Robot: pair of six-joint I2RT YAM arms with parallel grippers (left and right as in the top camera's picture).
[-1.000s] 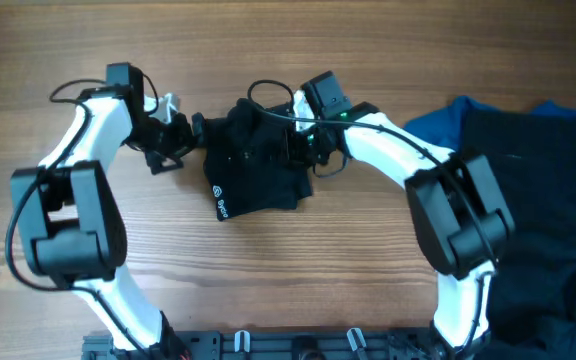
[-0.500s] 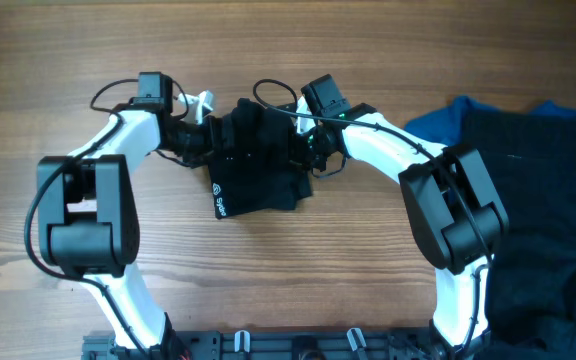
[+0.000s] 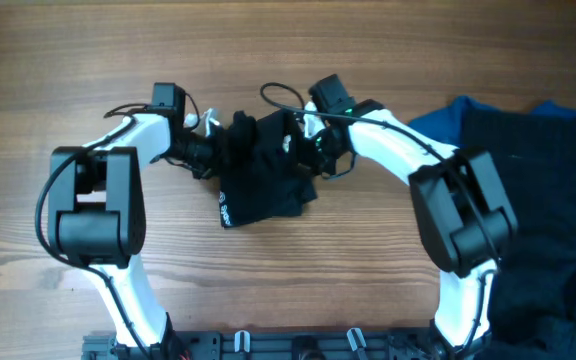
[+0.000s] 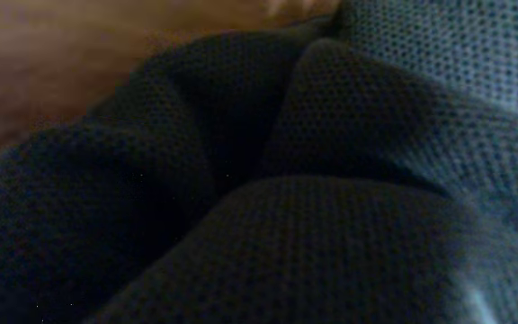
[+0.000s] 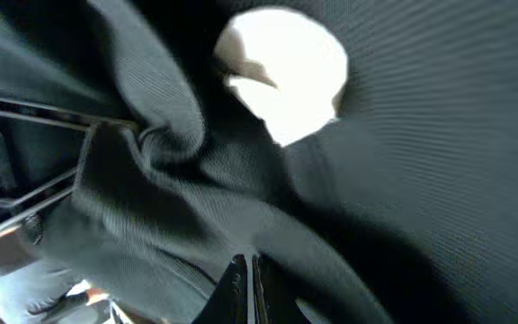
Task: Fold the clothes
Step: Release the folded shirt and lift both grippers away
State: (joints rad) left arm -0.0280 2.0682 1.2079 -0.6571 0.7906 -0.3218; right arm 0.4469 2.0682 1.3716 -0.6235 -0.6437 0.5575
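Observation:
A black shirt [image 3: 263, 180] lies bunched in the middle of the table, with small white lettering [image 3: 225, 212] at its lower left corner. My left gripper [image 3: 216, 152] is pushed into the shirt's upper left edge, where the cloth is gathered; it looks shut on it. Black knit fabric [image 4: 331, 234] fills the left wrist view and hides the fingers. My right gripper [image 3: 310, 152] sits at the upper right edge. In the right wrist view my right gripper [image 5: 245, 270] has its fingers pressed together on a fold of the shirt [image 5: 403, 135], near a white patch [image 5: 281, 67].
A pile of more clothes covers the right side of the table: a bright blue garment [image 3: 438, 125] and black garments [image 3: 548, 200] reaching the right and front edges. Bare wooden tabletop [image 3: 68, 60] lies to the left and behind.
My left gripper moved right from the bare wood into the shirt's left edge and closed there. The shirt bunched up and shifted a little. The right gripper stayed shut on the cloth.

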